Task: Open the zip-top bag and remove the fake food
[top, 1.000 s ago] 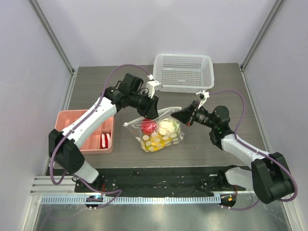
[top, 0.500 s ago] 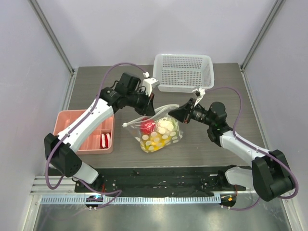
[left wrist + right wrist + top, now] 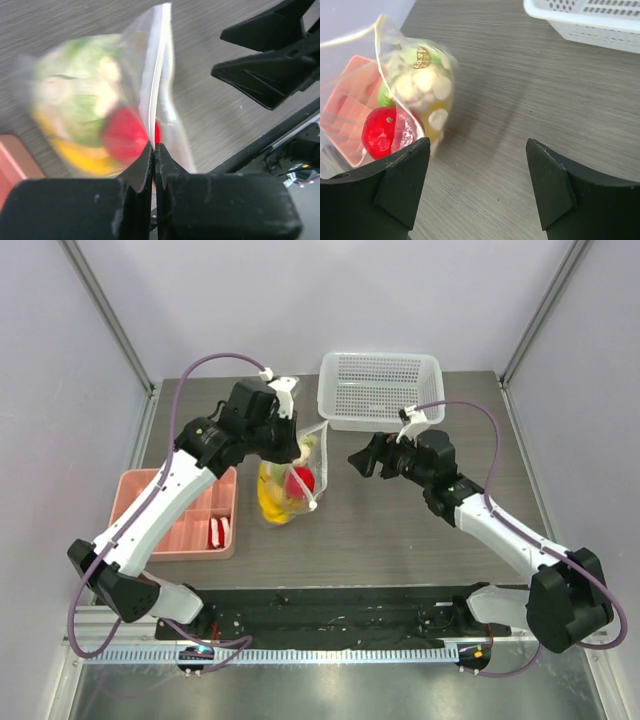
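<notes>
The zip-top bag [image 3: 283, 483] hangs upright from its top edge left of the table's middle, and my left gripper [image 3: 300, 447] is shut on that edge. In the left wrist view the jaws [image 3: 153, 146] pinch the clear film [image 3: 159, 75]. Inside lies the fake food: a red fruit [image 3: 301, 480], yellow pieces [image 3: 270, 502] and a white cauliflower with green leaves [image 3: 420, 82]. My right gripper [image 3: 363, 460] stands open to the right of the bag, apart from it. Between its fingers [image 3: 477, 165] there is only bare table.
A white perforated basket [image 3: 380, 390] stands at the back, just behind the right gripper. A pink tray [image 3: 180, 515] with red pieces sits at the left, close to the hanging bag. Black rails run along the table's near edge.
The right gripper has let go of the bag and opened. The left arm has shut on the bag's edge and carried it left and up, so it now hangs.
</notes>
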